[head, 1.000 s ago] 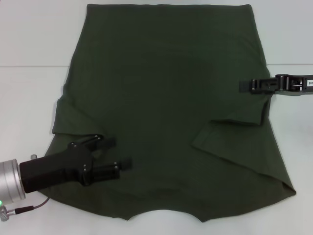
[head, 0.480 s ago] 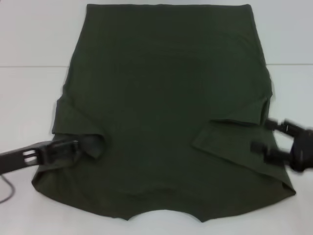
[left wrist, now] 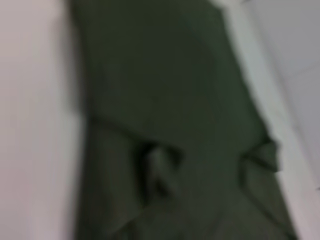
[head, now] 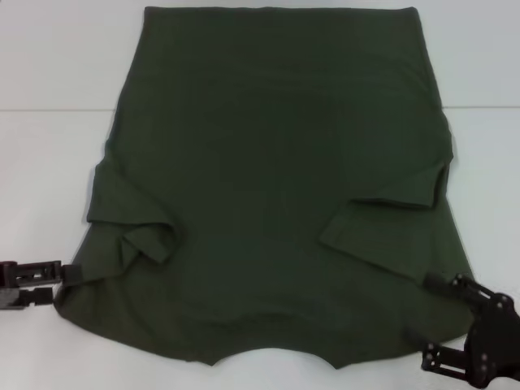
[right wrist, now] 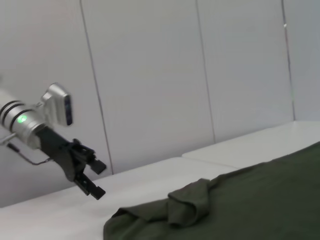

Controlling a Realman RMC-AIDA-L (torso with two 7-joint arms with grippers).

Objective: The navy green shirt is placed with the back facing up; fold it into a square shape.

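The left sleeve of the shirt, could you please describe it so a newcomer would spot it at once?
The navy green shirt lies flat across the white table. On its left side, near the left pincer, the left sleeve is folded inward. Unlike the flatter right sleeve, its end is bunched into a lump.

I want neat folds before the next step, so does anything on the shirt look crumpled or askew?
Yes. On the navy green shirt, the folded-in left sleeve is bunched and curled at its end, while the right sleeve lies flat. The left gripper and right gripper sit open at the near corners, holding nothing.
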